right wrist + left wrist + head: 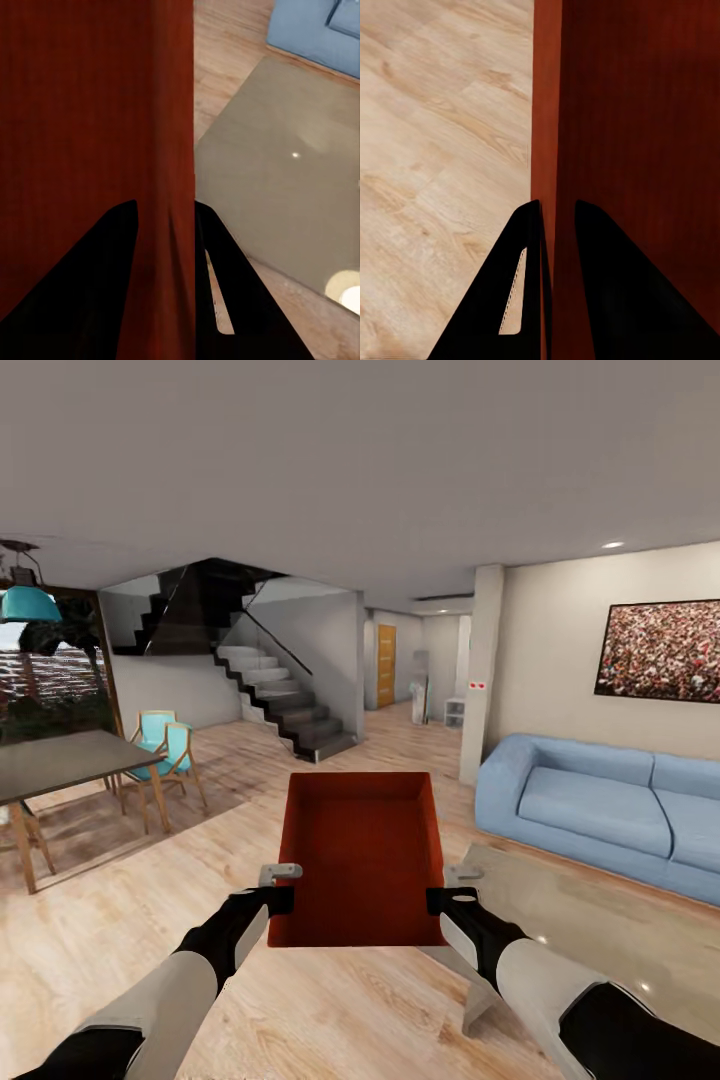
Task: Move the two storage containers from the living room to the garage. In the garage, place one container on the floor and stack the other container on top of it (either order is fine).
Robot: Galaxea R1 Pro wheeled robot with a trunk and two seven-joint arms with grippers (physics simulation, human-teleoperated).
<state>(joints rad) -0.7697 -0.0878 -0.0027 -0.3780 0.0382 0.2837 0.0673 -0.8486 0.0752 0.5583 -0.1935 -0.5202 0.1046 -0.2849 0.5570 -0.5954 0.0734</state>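
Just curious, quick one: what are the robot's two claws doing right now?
Left gripper: shut on the left wall of the orange-red bin.
Right gripper: shut on the bin's right wall.

We list: a blue sofa [610, 810] along the right wall, a framed picture [660, 651] above it, a beige coffee table before it; left, a dark table [55, 762] with turquoise chairs [165, 745]; beyond, a staircase [285, 700], an orange door [386, 665], a teal lamp [28, 600].

Container [362, 850] sitting btwn left gripper [283, 887] & right gripper [443, 887]; sofa [610, 810] lying to the right, table [55, 765] left, stairs [285, 705] standing behind.
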